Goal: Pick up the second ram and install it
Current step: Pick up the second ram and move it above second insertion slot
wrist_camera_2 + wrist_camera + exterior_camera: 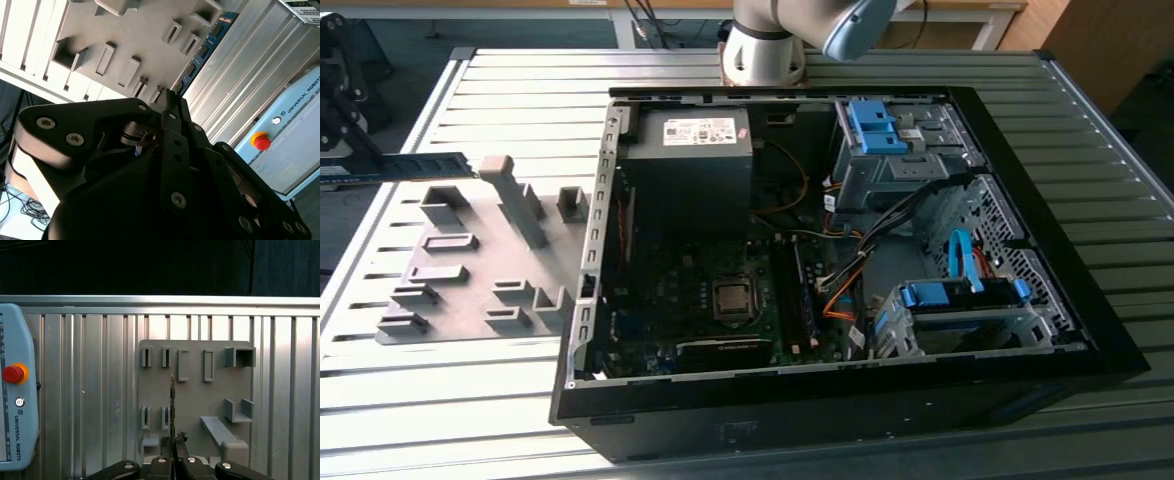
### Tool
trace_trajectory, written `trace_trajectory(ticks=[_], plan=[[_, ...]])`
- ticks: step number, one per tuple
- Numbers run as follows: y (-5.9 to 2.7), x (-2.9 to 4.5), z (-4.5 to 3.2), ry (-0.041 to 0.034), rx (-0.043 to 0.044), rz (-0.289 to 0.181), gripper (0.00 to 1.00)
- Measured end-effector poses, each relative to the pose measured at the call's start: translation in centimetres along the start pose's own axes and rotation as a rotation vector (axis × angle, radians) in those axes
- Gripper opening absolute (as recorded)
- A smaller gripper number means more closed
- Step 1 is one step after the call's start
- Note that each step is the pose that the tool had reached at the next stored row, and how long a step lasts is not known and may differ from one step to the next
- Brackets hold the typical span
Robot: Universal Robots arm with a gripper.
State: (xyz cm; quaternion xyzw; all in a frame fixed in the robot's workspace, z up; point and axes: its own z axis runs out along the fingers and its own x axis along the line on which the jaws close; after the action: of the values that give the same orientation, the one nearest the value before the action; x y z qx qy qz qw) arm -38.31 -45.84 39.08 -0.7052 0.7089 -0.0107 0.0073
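1. exterior view: the second ram [403,165] is level and on edge over the ribbed table [520,70], at the exterior view's left. it is near the grey fixture plate [480,270] and well apart from the open computer case [1067,300]. gripped near the middle only, the long stick could pivot or slip.
2. first wrist view: the gripper [174,444] is clamped on the ram, seen edge-on as a thin line over the plate. any tilt would likely jam it crooked in a slot.
3. second wrist view: the fingers [172,107] pinch the stick near its middle. the wrist points straight down, above the plate's pockets.
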Motion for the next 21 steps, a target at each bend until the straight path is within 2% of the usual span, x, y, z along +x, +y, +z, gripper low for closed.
trace_trajectory(ticks=[21], plan=[[-2.29, -0.01, 0.06, -0.0001, 0.0001, 0.000, 0.14]])
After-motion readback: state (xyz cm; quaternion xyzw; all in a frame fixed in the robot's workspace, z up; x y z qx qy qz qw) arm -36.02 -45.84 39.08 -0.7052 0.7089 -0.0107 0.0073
